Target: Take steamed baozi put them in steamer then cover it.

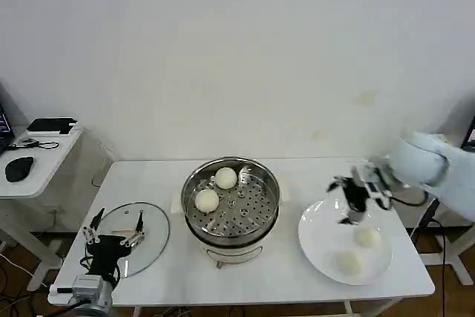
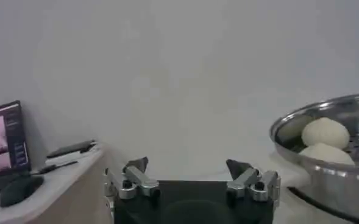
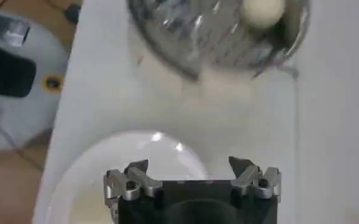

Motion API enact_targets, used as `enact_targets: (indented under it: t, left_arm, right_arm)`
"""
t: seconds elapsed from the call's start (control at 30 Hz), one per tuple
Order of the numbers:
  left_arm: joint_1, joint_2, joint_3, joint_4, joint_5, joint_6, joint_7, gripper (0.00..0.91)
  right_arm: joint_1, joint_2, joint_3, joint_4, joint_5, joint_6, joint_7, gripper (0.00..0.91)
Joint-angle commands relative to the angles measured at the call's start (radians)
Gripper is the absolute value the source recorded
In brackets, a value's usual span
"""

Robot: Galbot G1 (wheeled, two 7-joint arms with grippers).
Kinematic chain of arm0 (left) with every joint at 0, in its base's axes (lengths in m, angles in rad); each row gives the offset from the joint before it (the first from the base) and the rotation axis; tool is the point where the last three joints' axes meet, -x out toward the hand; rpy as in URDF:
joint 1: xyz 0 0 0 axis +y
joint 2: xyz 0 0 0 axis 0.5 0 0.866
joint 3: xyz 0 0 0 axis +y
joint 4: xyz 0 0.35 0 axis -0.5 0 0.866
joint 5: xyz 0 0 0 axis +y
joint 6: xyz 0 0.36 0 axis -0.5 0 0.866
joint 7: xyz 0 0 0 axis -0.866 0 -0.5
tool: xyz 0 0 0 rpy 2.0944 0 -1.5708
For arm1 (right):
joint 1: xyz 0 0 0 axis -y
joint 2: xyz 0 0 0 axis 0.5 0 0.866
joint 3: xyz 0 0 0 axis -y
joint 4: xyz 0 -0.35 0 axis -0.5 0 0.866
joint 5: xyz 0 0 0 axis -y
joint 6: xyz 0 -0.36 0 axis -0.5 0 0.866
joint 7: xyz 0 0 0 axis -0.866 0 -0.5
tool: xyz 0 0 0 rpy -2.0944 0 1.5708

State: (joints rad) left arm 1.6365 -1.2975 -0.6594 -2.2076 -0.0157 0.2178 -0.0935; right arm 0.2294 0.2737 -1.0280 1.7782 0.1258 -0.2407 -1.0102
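The steamer [image 1: 252,206] stands at the table's middle, a shiny pot with a perforated tray, holding two baozi [image 1: 225,178] [image 1: 207,200]. Two more baozi [image 1: 367,237] [image 1: 349,261] lie on the white plate [image 1: 319,239] at the right. My right gripper [image 1: 349,202] hovers open over the plate's far edge, nothing between its fingers; its wrist view shows the plate [image 3: 124,164] below and the steamer [image 3: 185,45] with one baozi [image 3: 263,11] beyond. My left gripper [image 1: 113,229] rests open over the glass lid [image 1: 152,246] at the left; its wrist view shows the steamer [image 2: 325,158] with both baozi [image 2: 325,131].
A side table [image 1: 33,161] with a mouse [image 1: 18,168] and devices stands to the left of the white work table [image 1: 289,272]. The wall is close behind. In the left wrist view a laptop screen [image 2: 5,140] shows on that side table.
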Motion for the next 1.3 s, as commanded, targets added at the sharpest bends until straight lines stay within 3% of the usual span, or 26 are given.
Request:
enact_targets:
  t: [0.03,0.7,1.13,1.27,1.3]
  left_arm:
    - [0.0,0.0,0.007,0.005,0.004,0.0,0.0,0.907]
    - [0.019,-0.017,-0.02,0.01,0.013,-0.003,0.0,0.907]
    - [0.014,-0.017,-0.024,0.023,0.012,-0.002,-0.001,0.907]
    - [0.014,-0.02,-0.023,0.024,0.012,-0.002,-0.001,0.907]
    - [0.014,-0.02,-0.023,0.024,0.012,-0.002,-0.001,0.907]
  right_arm:
    - [-0.33,-0.177,0.205,0.048,-0.18,0.094,-0.044,0.907]
    - [-0.461,0.062,0.248,-0.086,-0.212,0.063,0.005,0.907]
    - [-0.469,0.126,0.249,-0.153,-0.222,0.049,0.015,0.907]
    - [-0.468,0.129,0.246,-0.156,-0.219,0.034,0.014,0.846]
    - [-0.468,0.129,0.246,-0.155,-0.221,0.03,0.012,0.776]
